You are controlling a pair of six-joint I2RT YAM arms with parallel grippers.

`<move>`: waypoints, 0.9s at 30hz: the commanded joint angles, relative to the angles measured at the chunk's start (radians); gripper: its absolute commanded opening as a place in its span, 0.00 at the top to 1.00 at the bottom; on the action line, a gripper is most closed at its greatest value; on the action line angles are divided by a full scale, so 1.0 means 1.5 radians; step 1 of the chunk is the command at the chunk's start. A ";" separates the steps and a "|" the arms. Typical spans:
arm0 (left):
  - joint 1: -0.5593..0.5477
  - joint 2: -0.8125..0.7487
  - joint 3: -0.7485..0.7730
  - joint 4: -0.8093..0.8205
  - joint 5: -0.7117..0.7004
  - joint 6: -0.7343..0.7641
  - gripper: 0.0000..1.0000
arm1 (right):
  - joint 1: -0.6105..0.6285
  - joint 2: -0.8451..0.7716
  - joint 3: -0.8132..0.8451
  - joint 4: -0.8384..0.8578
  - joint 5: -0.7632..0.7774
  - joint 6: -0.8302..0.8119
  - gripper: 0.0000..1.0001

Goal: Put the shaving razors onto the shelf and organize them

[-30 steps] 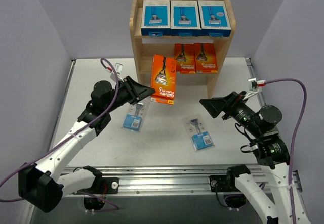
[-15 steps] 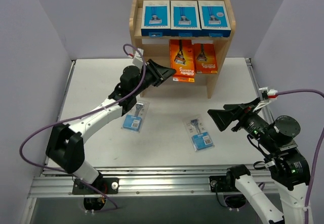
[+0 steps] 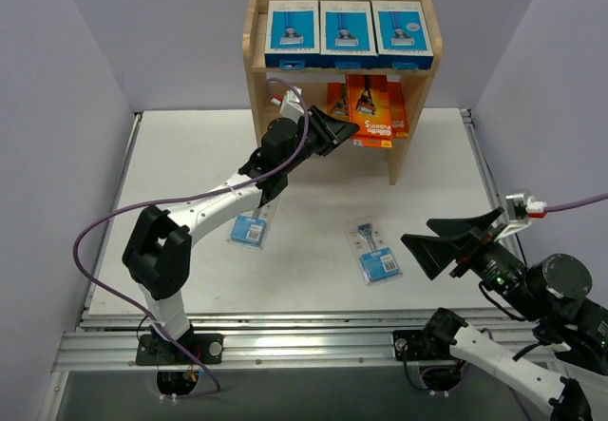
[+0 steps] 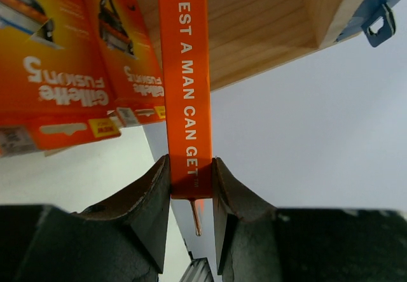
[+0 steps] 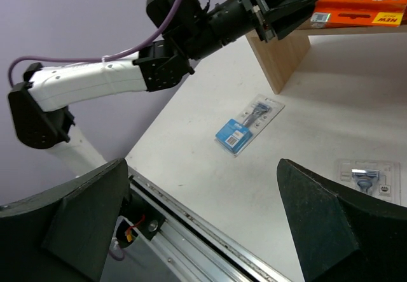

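While the left gripper [image 3: 344, 133] reaches toward the upper middle of the overhead view, its jaws are pinched tight on the thin edge of an orange razor box [image 3: 369, 107]. The left wrist view shows that edge squeezed between both fingers [image 4: 149, 199]. The held box sits tilted at the mouth of the middle tier of the shelf [image 3: 419, 126], overlapping two other orange boxes [image 4: 57, 72] that stand inside that tier. Whether it touches the tier board cannot be told.

Three blue-and-white boxes [image 3: 345, 31] stand side by side on the top tier, along the upper edge of the frame.

On the table [image 3: 180, 155], two blister cards lie flat. One blister card [image 3: 253, 226] is left of centre, partly under the left arm, and the other blister card [image 3: 373, 250] is right of centre. They are well apart from each other.

At the lower right, the right gripper [image 3: 446, 250] hangs above the table with its jaws spread wide and nothing between them.
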 commanded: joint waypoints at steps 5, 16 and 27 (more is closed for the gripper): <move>-0.009 0.051 0.089 0.063 -0.018 0.022 0.98 | 0.138 -0.016 0.024 -0.020 0.221 0.012 0.04; -0.009 0.143 0.211 0.031 0.006 0.024 0.98 | 0.138 0.004 0.034 -0.034 0.343 -0.019 0.04; -0.010 0.201 0.285 0.000 0.023 0.019 0.98 | 0.139 -0.019 0.022 -0.039 0.360 -0.008 0.04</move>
